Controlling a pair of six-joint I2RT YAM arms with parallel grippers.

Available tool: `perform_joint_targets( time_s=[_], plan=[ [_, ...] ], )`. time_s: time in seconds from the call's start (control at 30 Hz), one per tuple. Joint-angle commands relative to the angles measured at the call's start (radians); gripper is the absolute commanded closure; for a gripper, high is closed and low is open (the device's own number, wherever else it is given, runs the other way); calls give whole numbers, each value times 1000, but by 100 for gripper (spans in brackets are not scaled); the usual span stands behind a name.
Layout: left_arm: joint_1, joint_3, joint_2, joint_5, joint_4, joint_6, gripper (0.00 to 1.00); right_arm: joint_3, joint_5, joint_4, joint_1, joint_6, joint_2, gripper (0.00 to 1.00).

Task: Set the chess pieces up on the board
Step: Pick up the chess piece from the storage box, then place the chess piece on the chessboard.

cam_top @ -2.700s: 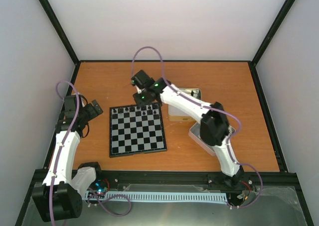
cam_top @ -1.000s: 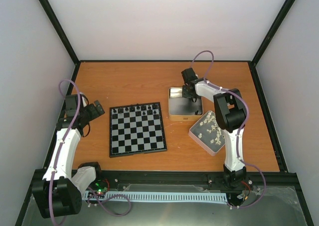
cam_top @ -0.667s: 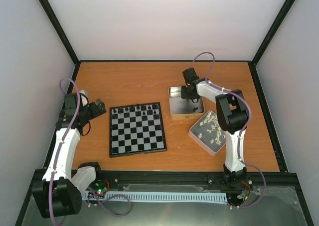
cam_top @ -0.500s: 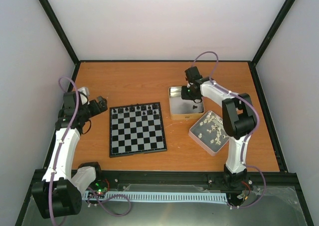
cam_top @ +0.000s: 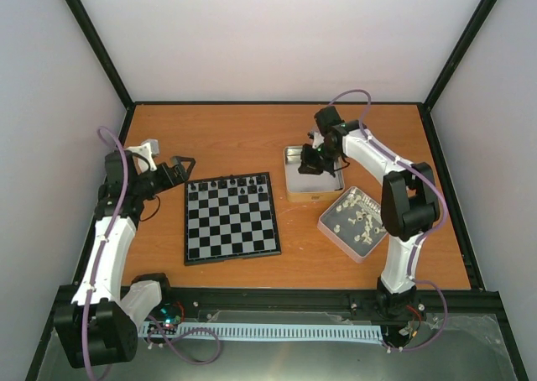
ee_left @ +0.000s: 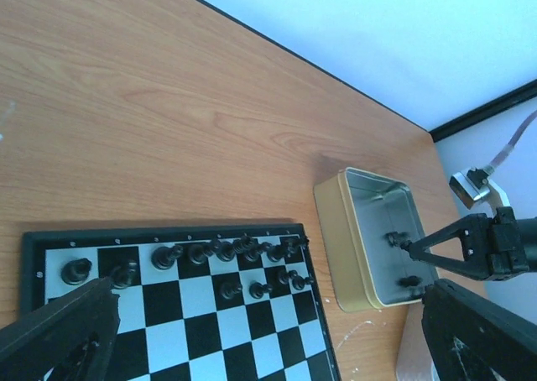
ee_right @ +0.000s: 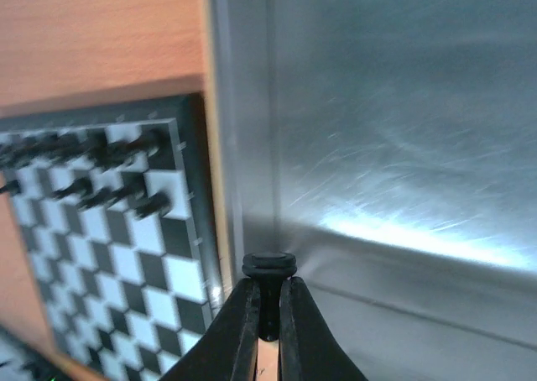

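- Your one orange wooden table (cam_top: 235,138) sits between white walls (cam_top: 285,37).
- One board (cam_top: 231,221) lies left of your right gripper (cam_top: 310,163).
- There are two tins: a gold-sided tin (cam_top: 312,190) under that gripper and a second tin (cam_top: 332,227) nearer its base.
- Your right gripper pinches one black chess piece (ee_right: 269,268), while your left gripper (cam_top: 172,169) gapes wide beside the board's corner.

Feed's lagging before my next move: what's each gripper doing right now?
Left gripper: open, holding nothing.
Right gripper: closed on a tiny black plastic chess piece.
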Motion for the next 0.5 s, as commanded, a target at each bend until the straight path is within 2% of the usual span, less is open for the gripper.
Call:
perform_joint_targets(
  time_s=[0.0,0.23,0.47],
  plan=[
    [-11,-20,-11,70,50,-31,0,81,-201,-156,20,3,11,95],
    [-17,-44,-4,59,22,2,0,131,-291,-333,157,9,69,94],
    [-18,-40,17,12,-27,69,0,221,-265,-437,248,36,192,94]
  ],
)
